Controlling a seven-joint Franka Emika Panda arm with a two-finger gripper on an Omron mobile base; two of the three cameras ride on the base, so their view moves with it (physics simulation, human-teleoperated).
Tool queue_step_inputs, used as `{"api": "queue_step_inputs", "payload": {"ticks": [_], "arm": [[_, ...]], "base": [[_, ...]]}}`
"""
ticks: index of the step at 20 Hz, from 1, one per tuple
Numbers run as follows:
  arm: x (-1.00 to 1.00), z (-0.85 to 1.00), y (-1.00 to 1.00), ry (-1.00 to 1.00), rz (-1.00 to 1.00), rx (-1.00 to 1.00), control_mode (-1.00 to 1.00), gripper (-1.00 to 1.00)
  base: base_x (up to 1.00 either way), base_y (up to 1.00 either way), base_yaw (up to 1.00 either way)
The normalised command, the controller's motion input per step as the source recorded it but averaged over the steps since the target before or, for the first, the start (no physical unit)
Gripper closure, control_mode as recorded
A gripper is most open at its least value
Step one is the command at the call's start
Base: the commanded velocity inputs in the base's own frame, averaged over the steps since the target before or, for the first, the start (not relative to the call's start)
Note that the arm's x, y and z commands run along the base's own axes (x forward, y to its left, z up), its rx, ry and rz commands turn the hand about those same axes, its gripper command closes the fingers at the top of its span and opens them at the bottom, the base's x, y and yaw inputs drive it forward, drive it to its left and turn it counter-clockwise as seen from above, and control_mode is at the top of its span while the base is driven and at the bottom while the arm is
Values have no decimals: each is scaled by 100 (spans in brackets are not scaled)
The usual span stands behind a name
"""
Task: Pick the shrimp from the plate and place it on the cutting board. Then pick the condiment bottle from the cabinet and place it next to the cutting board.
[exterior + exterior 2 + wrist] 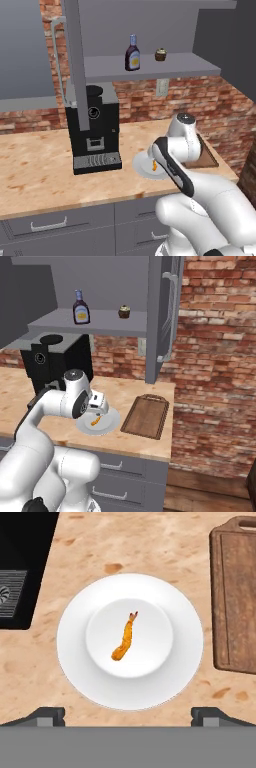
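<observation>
Since the shrimp [125, 637] lies mid-plate [165, 682], the gripper [128, 717] hangs straight above, jaws spread wide (nothing held), cutting board [240, 597] just beside on the counter [150, 542].

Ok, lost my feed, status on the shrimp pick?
Gripper open above the plate. Shrimp lies at plate centre, untouched. Cutting board beside the plate, bare. Nothing in the way.

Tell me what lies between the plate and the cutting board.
Nothing: in the hand view a narrow strip of bare wooden counter separates the plate from the cutting board. The right base view agrees.
</observation>
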Motion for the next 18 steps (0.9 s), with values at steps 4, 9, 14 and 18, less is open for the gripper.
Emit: {"api": "queue_step_inputs", "payload": {"ticks": [4,9,14,18], "arm": [[8,-17,0,0,0,0,-100,-100],[9,-15,0,0,0,0,-100,-100],[9,-15,0,0,0,0,-100,-100],[9,-13,0,0,0,0,-100,-100]], "base": [[0,0,0],[0,0,0],[0,0,0],[0,0,0]]}}
